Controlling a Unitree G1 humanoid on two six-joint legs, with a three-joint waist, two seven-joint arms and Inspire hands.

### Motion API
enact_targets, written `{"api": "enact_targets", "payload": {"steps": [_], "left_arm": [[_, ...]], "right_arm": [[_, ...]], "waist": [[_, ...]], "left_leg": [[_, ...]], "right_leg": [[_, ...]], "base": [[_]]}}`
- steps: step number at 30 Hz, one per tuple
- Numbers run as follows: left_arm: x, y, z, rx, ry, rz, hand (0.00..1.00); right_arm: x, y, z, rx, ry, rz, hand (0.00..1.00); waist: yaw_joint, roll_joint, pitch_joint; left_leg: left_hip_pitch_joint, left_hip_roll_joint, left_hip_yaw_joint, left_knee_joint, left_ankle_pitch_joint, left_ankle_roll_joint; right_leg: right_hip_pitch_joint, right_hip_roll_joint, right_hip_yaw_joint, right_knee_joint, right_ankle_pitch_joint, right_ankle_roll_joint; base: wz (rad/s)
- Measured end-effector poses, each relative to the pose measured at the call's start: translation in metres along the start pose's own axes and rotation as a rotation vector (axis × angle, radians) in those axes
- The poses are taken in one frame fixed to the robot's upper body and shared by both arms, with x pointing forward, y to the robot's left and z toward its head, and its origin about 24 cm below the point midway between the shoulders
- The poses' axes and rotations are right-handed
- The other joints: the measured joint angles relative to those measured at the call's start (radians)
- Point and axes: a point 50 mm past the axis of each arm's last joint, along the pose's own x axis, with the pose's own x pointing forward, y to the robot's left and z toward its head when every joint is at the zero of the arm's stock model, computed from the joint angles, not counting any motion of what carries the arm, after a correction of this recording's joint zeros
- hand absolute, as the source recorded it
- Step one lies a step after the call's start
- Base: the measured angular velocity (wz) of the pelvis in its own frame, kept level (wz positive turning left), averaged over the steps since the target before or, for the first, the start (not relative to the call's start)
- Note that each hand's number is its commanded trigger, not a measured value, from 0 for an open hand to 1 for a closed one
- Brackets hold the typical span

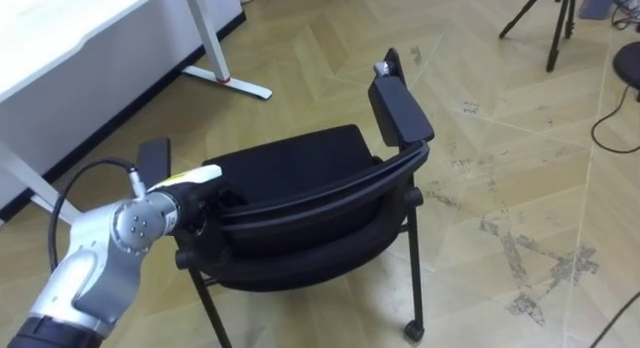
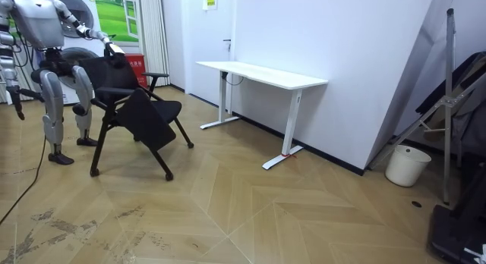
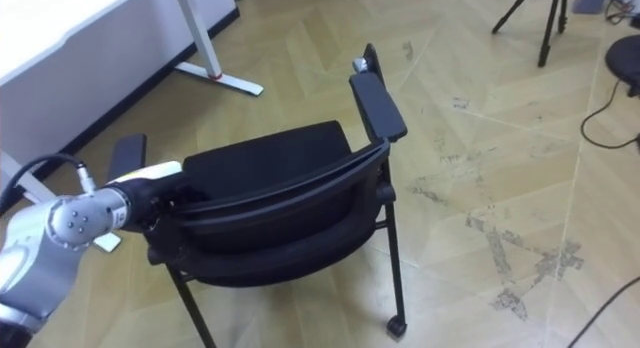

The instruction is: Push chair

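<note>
Left hand (image 1: 203, 202) at chair back, set for the push.
It lay against the near left end of the chair's (image 1: 290, 163) backrest rail, high up, likely so a shove rolls it forward; its hold could not be told against the black. Right hand (image 2: 17, 111) hung idle. Chair stood mid-floor (image 1: 500, 238), white desk (image 1: 60, 28) far left.

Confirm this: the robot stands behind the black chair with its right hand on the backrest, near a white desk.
Wrong hand: the left eye view shows the left hand on the backrest of the black chair; the right hand hangs at the robot's side. The rest holds, white desk included.
</note>
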Motion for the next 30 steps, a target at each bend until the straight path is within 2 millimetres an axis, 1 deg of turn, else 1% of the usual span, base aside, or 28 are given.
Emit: {"api": "enact_targets", "payload": {"steps": [8, 15, 17, 19, 21, 23, 24, 25, 26, 27, 28, 29, 30], "left_arm": [[0.001, -0.004, 0.000, 0.001, -0.012, 0.048, 1.00], [0.001, -0.004, 0.003, 0.009, -0.018, 0.070, 1.00], [0.000, -0.003, 0.004, 0.010, -0.021, 0.075, 1.00], [0.000, -0.002, 0.005, 0.010, -0.022, 0.078, 1.00], [-0.001, -0.002, 0.005, 0.008, -0.020, 0.081, 1.00], [-0.001, -0.001, 0.005, 0.009, -0.020, 0.083, 1.00], [-0.001, -0.001, 0.005, 0.009, -0.019, 0.083, 1.00], [-0.002, 0.000, 0.005, 0.011, -0.016, 0.085, 1.00], [-0.002, 0.001, 0.004, 0.011, -0.013, 0.088, 1.00], [-0.003, 0.001, 0.004, 0.012, -0.012, 0.090, 1.00], [-0.003, 0.002, 0.003, 0.016, -0.011, 0.095, 1.00], [-0.004, 0.003, 0.003, 0.018, -0.010, 0.096, 1.00], [-0.005, 0.004, 0.002, 0.021, -0.010, 0.103, 1.00]], "right_arm": [[0.000, 0.000, 0.000, 0.000, 0.000, 0.000, 0.00], [0.000, -0.004, 0.000, 0.017, -0.001, -0.033, 0.00], [0.000, -0.007, -0.001, -0.005, 0.002, -0.057, 0.00], [-0.001, -0.012, 0.000, -0.073, 0.001, -0.092, 0.00], [-0.001, -0.014, 0.001, -0.105, 0.001, -0.122, 0.00], [-0.002, -0.021, 0.008, -0.086, -0.015, -0.172, 0.00], [-0.002, -0.024, 0.011, -0.072, -0.025, -0.185, 0.00], [-0.003, -0.029, 0.018, -0.048, -0.051, -0.210, 0.00], [-0.005, -0.034, 0.029, -0.025, -0.089, -0.233, 0.00], [-0.006, -0.037, 0.035, -0.021, -0.113, -0.248, 0.00], [-0.010, -0.043, 0.051, -0.016, -0.170, -0.280, 0.00], [-0.012, -0.045, 0.058, -0.015, -0.199, -0.296, 0.00], [-0.017, -0.049, 0.076, 0.003, -0.273, -0.321, 0.00]], "waist": [[0.000, -0.001, -0.0002], [-0.001, 0.006, 0.0026], [-0.003, 0.006, 0.0024], [-0.003, 0.004, 0.0030], [-0.003, -0.001, 0.0013], [-0.002, -0.004, 0.0007], [-0.001, -0.004, 0.0006], [0.000, -0.007, 0.0002], [0.001, -0.012, -0.0008], [0.001, -0.014, -0.0007], [-0.001, -0.017, -0.0007], [0.001, -0.019, -0.0020], [0.007, -0.023, -0.0027]], "left_leg": [[0.000, 0.000, -0.003, 0.002, 0.000, 0.000], [-0.012, -0.001, -0.009, 0.005, 0.000, 0.000], [-0.021, -0.001, -0.012, 0.010, 0.000, 0.000], [-0.023, -0.002, -0.012, 0.010, 0.000, 0.000], [-0.025, -0.002, -0.012, 0.010, 0.000, 0.000], [-0.024, -0.005, -0.011, 0.009, 0.000, 0.001], [-0.023, -0.005, -0.010, 0.009, 0.000, 0.001], [-0.023, -0.005, -0.009, 0.008, 0.001, 0.001], [-0.024, -0.005, -0.008, 0.009, 0.001, 0.001], [-0.025, -0.005, -0.007, 0.009, 0.001, 0.002], [-0.028, -0.005, -0.006, 0.011, 0.001, 0.002], [-0.030, -0.005, -0.005, 0.012, 0.001, 0.002], [-0.035, -0.005, -0.002, 0.013, 0.001, 0.002]], "right_leg": [[0.006, 0.000, 0.000, -0.001, 0.000, 0.000], [-0.008, 0.000, -0.001, -0.001, 0.000, 0.000], [-0.010, 0.001, 0.000, 0.000, 0.000, 0.000], [-0.008, 0.000, 0.001, 0.002, 0.000, 0.000], [-0.009, 0.000, 0.004, 0.001, -0.001, 0.000], [-0.011, 0.003, 0.033, 0.001, -0.003, -0.001], [-0.011, 0.003, 0.035, 0.001, -0.003, -0.001], [-0.012, 0.003, 0.035, 0.001, -0.003, -0.001], [-0.015, 0.003, 0.038, 0.003, -0.003, -0.001], [-0.017, 0.003, 0.039, 0.003, -0.003, -0.001], [-0.021, 0.003, 0.041, 0.004, -0.003, -0.001], [-0.022, 0.003, 0.042, 0.005, -0.003, -0.001], [-0.032, 0.003, 0.046, 0.015, -0.004, -0.001]], "base": [[0.00], [0.01], [0.05], [0.00], [0.00], [0.00], [-0.03], [-0.04], [-0.04], [-0.04], [-0.03], [-0.05], [-0.11]]}}
